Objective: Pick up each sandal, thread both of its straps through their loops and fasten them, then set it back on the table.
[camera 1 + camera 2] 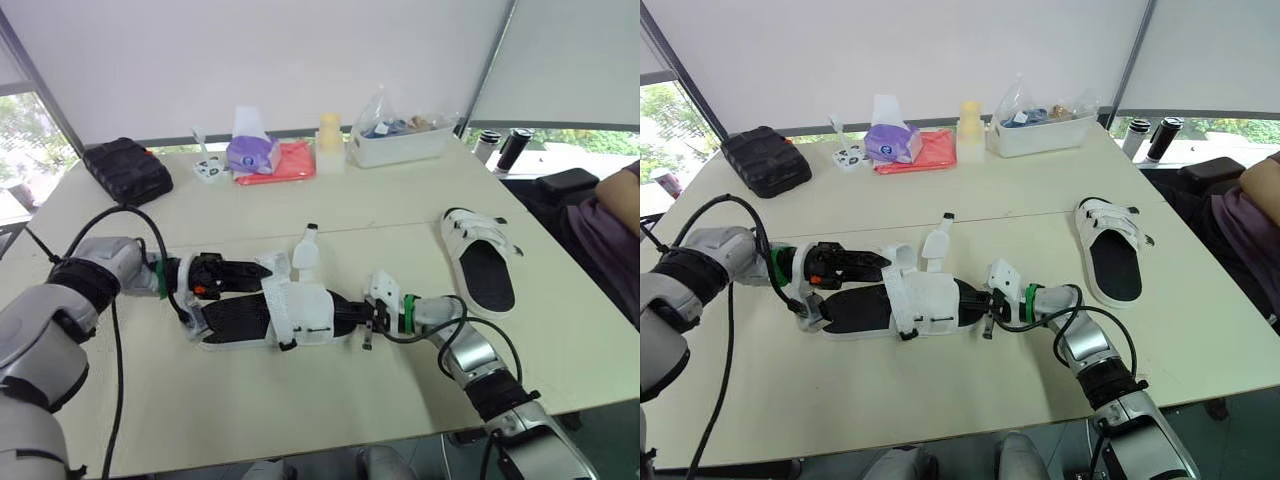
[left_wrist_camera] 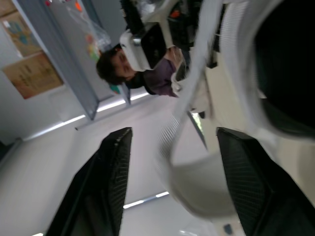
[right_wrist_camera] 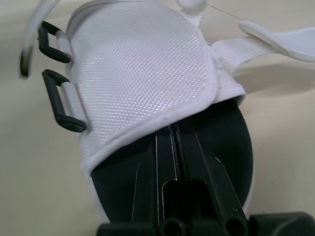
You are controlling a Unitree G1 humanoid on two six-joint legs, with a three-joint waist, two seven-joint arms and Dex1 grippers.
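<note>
One sandal (image 1: 262,318) lies on its sole near the middle of the table (image 1: 300,410), its toe toward the right arm and its heel toward the left arm. The left gripper (image 1: 250,271) reaches in from the heel side. Its two fingers (image 2: 112,172) are spread apart, and a white strap (image 2: 184,110) runs through the gap between them without being pinched. A second strap end (image 1: 305,247) sticks up loose from the far side of the sandal. The right gripper (image 3: 173,135) comes in from the toe end. Its fingers are pressed together and pushed in over the black footbed, under the white mesh upper (image 3: 142,73). Two black loops (image 3: 61,105) sit side by side on the edge of that upper, and both are unthreaded. The other sandal (image 1: 480,258) rests flat farther to the right, well apart from both grippers, with its straps across the top. Along the far edge of the table are a black pouch (image 1: 125,168), a tissue pack (image 1: 250,152), a red cloth (image 1: 285,165), a pale bottle (image 1: 330,138) and a clear tub (image 1: 400,142). A person (image 1: 612,225) sits at the right edge.
</note>
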